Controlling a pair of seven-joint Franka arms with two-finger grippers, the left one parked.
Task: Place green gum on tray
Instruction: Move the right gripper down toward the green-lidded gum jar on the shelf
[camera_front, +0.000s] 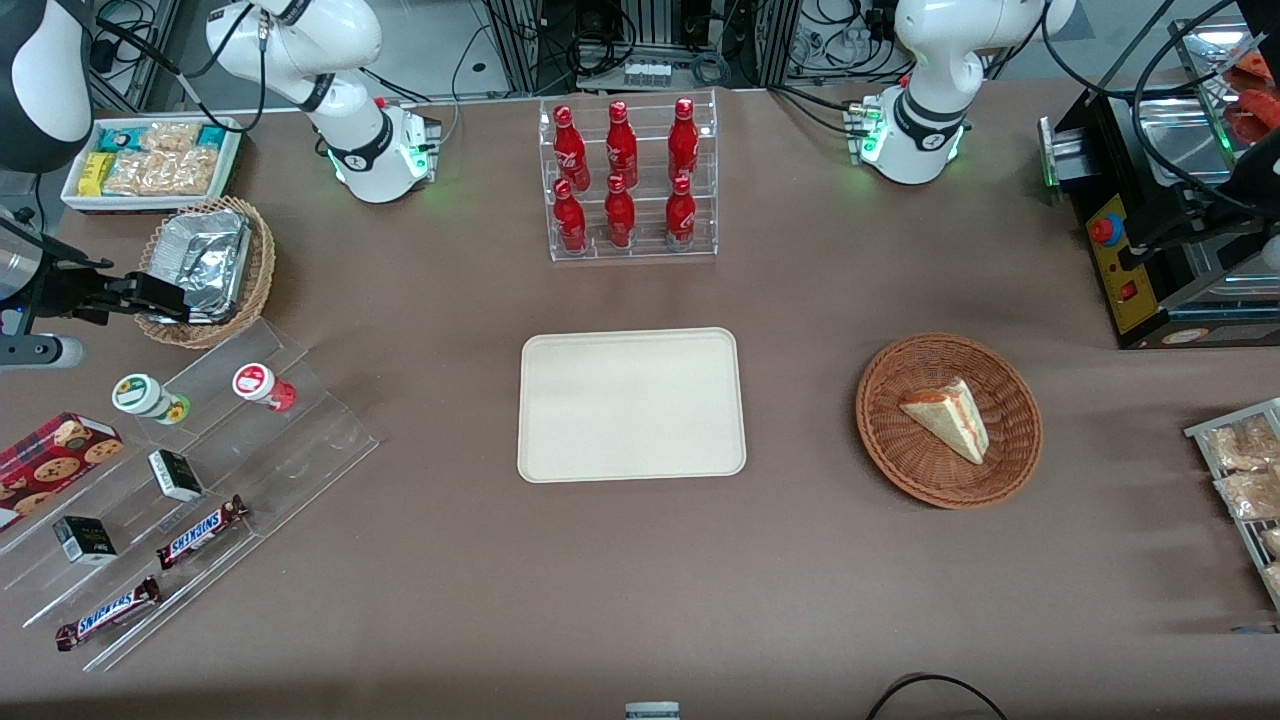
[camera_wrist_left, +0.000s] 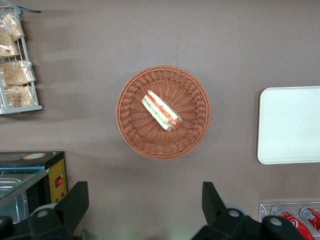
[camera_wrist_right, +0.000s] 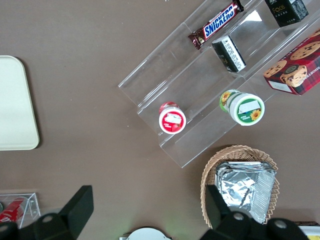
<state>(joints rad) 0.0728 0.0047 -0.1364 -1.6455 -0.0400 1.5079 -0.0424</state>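
Note:
The green gum (camera_front: 141, 394) (camera_wrist_right: 242, 107), a small white canister with a green-rimmed lid, stands on the top step of a clear acrylic rack (camera_front: 215, 470) toward the working arm's end of the table. The cream tray (camera_front: 630, 405) (camera_wrist_right: 15, 100) lies flat at the table's middle with nothing on it. My gripper (camera_front: 165, 297) (camera_wrist_right: 150, 205) hangs open and holds nothing. It is above the rim of a wicker basket of foil (camera_front: 205, 270), farther from the front camera than the gum and well above it.
A red-lidded canister (camera_front: 258, 383) (camera_wrist_right: 172, 119) stands beside the gum on the next step. Lower steps hold Snickers bars (camera_front: 200, 532) and small dark boxes (camera_front: 175, 474); a cookie box (camera_front: 55, 455) is on the gum's step. A bottle rack (camera_front: 630, 180) and a basket with a sandwich (camera_front: 948, 420) also stand here.

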